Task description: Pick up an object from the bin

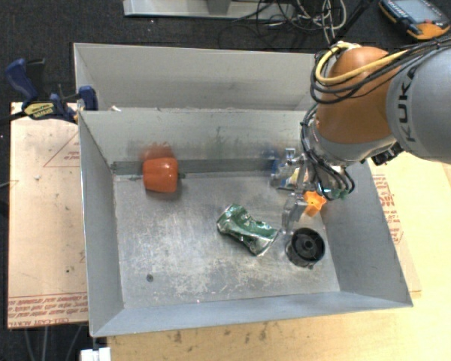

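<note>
Although I cannot tell whether the fingers (292, 218) are open or closed, they are hanging just beyond the black round cap (305, 247), so centring over it is looking advisable.

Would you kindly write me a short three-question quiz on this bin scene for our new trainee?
1. True or false: the red block touches the pincer.
2. Which thing lies nearest the pincer? A the black cap; B the red block; C a blue ball.
3. Fill in: the crumpled green wrapper lies ___ the block and the cap.
Key: 1 false; 2 A; 3 between.
</note>
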